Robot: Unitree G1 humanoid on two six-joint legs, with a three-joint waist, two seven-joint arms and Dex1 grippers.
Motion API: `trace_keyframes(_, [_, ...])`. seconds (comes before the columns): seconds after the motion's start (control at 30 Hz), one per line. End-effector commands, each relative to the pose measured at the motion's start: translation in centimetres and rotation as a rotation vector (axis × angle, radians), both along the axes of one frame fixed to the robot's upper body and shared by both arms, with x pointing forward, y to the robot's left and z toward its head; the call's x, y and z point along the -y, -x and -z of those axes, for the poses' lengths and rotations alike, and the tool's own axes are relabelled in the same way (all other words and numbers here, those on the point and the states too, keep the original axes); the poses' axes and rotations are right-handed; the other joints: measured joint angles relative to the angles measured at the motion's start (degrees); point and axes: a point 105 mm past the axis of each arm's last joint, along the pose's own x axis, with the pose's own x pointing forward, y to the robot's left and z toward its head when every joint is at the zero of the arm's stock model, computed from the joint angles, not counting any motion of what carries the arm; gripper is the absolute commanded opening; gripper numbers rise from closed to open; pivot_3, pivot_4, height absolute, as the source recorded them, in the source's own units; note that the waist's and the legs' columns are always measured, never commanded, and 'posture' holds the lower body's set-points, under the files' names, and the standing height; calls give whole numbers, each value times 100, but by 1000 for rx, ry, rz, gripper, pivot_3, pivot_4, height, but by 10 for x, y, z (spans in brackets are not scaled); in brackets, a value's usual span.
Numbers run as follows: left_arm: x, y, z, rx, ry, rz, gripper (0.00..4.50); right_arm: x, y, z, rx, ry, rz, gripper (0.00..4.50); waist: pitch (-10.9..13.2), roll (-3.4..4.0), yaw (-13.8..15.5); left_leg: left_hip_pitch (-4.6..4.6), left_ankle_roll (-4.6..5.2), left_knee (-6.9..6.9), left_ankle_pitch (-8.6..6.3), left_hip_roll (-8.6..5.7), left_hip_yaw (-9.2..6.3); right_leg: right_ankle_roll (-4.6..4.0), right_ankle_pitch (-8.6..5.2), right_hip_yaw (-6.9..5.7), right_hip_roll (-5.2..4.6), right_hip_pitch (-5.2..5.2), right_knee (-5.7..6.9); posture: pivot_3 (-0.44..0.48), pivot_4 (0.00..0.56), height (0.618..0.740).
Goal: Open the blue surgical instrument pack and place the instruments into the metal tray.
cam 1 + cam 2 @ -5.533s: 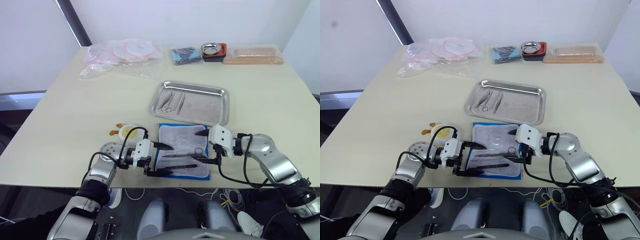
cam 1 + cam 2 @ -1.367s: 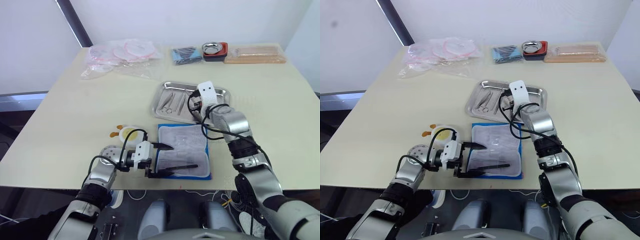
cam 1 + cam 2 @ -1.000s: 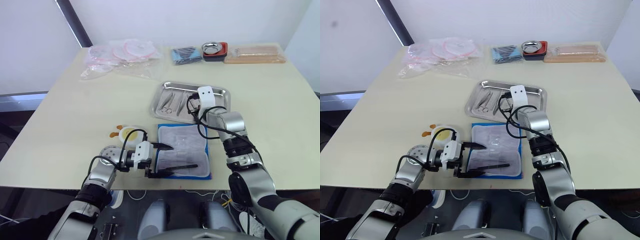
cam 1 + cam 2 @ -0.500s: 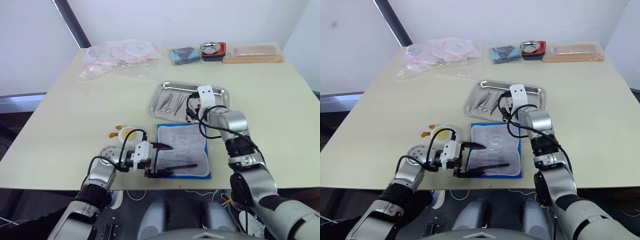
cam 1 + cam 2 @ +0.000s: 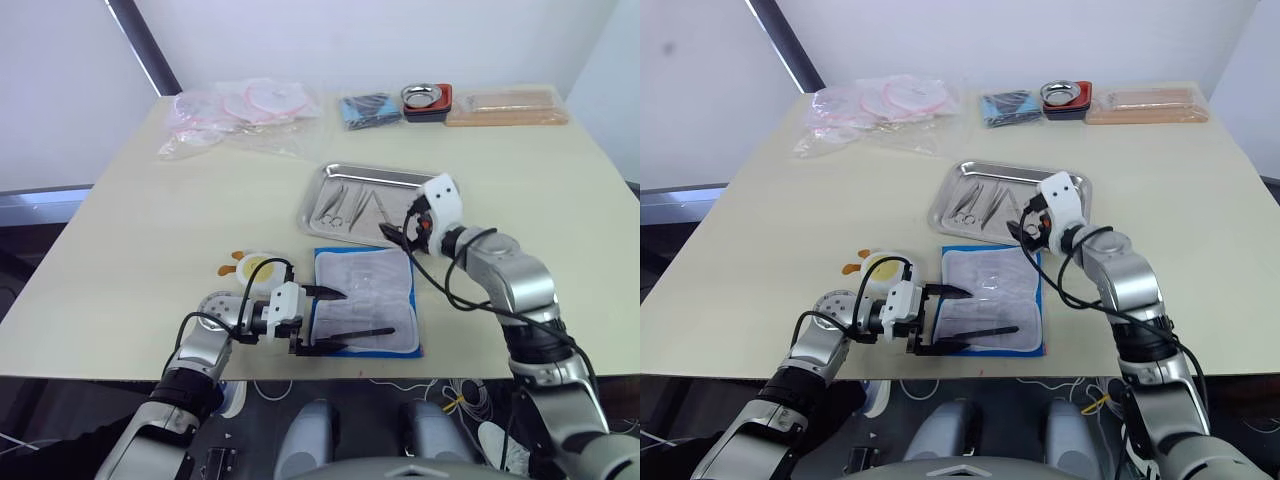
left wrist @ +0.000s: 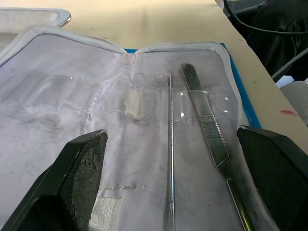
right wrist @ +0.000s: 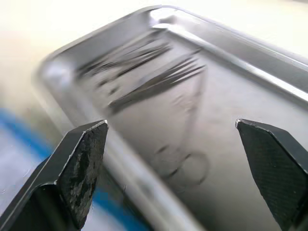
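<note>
With two tools left in the open blue pack [image 5: 364, 301] | long axes left-right — straddled by left claw [image 5: 322, 320], wide open, empty | right claw [image 5: 1019, 229] open, empty, at tray's near edge — farther.

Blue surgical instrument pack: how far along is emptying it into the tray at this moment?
Done: the blue surgical instrument pack lies unfolded, and several instruments sit in the metal tray. In hand: nothing; the right gripper is open at the tray's near edge, and the left gripper is open over the pack. Left: a thin probe and a flat handle lie in the lining.
</note>
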Motion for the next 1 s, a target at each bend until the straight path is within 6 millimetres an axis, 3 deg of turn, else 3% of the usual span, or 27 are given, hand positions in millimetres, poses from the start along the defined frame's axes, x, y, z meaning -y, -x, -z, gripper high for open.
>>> trace_keyframes(0.03, [-15,15,51,-164,-163,-70,4500,-7,18,-17,97,-22,-128,4455,10,-15,-2,1,0,0,0,0,-2,0,0,0,0,0,0,0,150,740])
trace_keyframes(0.27, [-14,17,52,-167,-165,-58,4500,14,61,-13,167,-60,-349,4455,17,-22,8,0,-4,-11,-2,0,-12,8,-5,-11,-20,1,-6,0,150,740])
trace_keyframes(0.5, [-14,16,52,-167,-167,-51,4500,55,100,-20,163,-37,-563,4455,22,-25,13,1,-23,-12,-13,-1,-11,13,-8,-10,-25,2,-13,0,150,740])
trace_keyframes(0.7, [-14,16,52,-167,-173,-38,4500,93,111,-45,139,-26,-642,4455,25,-28,25,-1,-29,-14,-17,-3,-10,13,-8,-12,-28,2,-20,0,150,740])
trace_keyframes(0.87, [-15,15,51,-167,-176,-30,4500,111,120,-61,138,-16,-679,4455,26,-27,44,-1,-30,-19,-17,-3,-10,13,-8,-15,-28,2,-24,0,150,740])
trace_keyframes(1.0, [-14,16,51,-168,-178,-25,4500,114,122,-62,140,0,-696,4455,26,-28,61,-3,-30,-21,-17,-5,-8,13,-8,-16,-28,2,-30,0,150,740])
